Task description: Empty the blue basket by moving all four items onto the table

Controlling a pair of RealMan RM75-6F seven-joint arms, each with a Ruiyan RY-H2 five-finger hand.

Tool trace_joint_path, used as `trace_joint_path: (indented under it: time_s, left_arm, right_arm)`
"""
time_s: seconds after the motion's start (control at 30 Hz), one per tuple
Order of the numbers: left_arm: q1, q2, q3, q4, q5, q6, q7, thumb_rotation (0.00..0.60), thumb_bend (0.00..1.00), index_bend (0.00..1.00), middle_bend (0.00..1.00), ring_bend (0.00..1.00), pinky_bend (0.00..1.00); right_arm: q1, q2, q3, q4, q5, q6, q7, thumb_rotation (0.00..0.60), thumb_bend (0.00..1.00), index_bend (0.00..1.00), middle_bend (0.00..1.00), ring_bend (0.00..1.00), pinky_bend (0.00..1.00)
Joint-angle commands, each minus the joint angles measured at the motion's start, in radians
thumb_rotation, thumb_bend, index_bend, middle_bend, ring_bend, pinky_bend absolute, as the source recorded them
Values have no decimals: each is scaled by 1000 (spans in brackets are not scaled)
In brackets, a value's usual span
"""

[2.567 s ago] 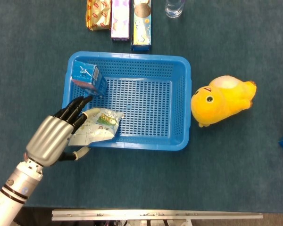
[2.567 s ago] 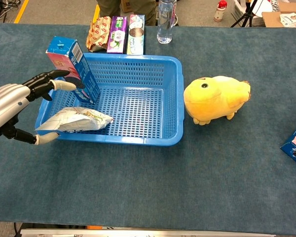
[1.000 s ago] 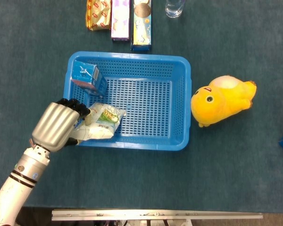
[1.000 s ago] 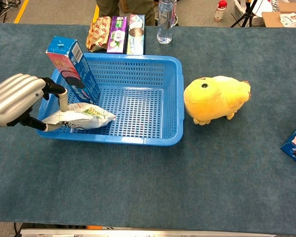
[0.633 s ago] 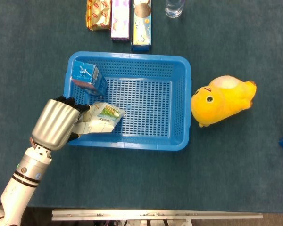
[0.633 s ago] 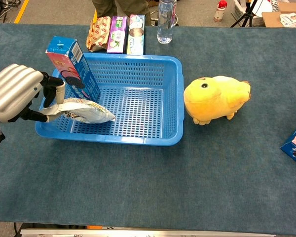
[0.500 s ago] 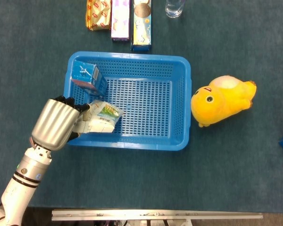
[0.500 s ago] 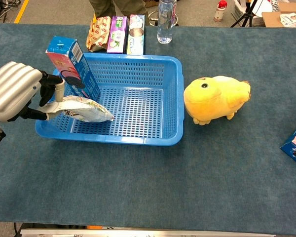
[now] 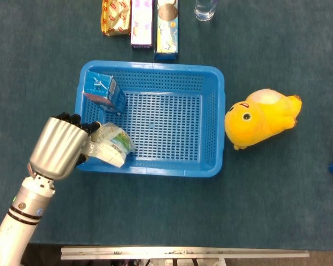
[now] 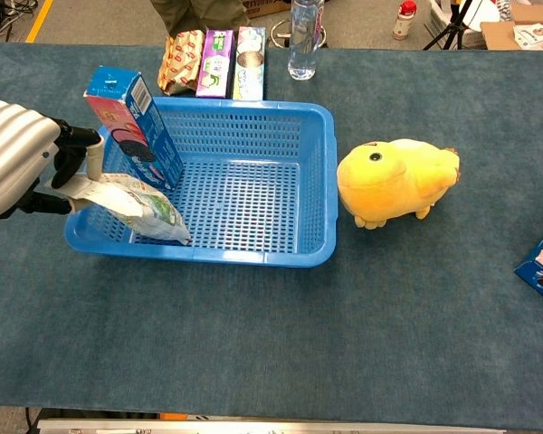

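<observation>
Lifted since a second ago: bag (image 10: 131, 204) now tilted, far end drooping into basket (image 9: 211, 119). Left hand (image 9: 60, 146) pinching bag's near end at basket's left wall. One bag, one carton (image 10: 134, 127) upright just beyond hand, one plush (image 9: 262, 117) well right. Right hand unseen.

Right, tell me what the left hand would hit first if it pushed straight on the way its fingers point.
The left hand, gripping the white snack bag, points toward the blue basket's far-left corner. It would probably meet the blue carton standing there first, though depth is hard to judge.
</observation>
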Motion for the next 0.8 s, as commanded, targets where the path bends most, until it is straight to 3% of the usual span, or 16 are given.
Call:
trace_joint_path:
  time_s: [0.03, 0.53, 0.8]
  left_arm:
    - [10, 21, -2, -23, 14, 23, 19, 600, 263, 828, 830, 644, 693]
    - [70, 140, -49, -127, 73, 167, 97, 600, 264, 830, 835, 649, 698]
    - [97, 201, -99, -161, 70, 233, 108, 600, 264, 830, 835, 649, 699]
  right_arm:
    - [-1, -1, 0, 2, 1, 1, 2, 600, 0, 51, 192, 243, 385]
    - [3, -10, 3, 12, 10, -8, 13, 600, 0, 50, 192, 243, 385]
    - [4, -13, 3, 14, 12, -10, 16, 600, 0, 51, 192, 243, 385]
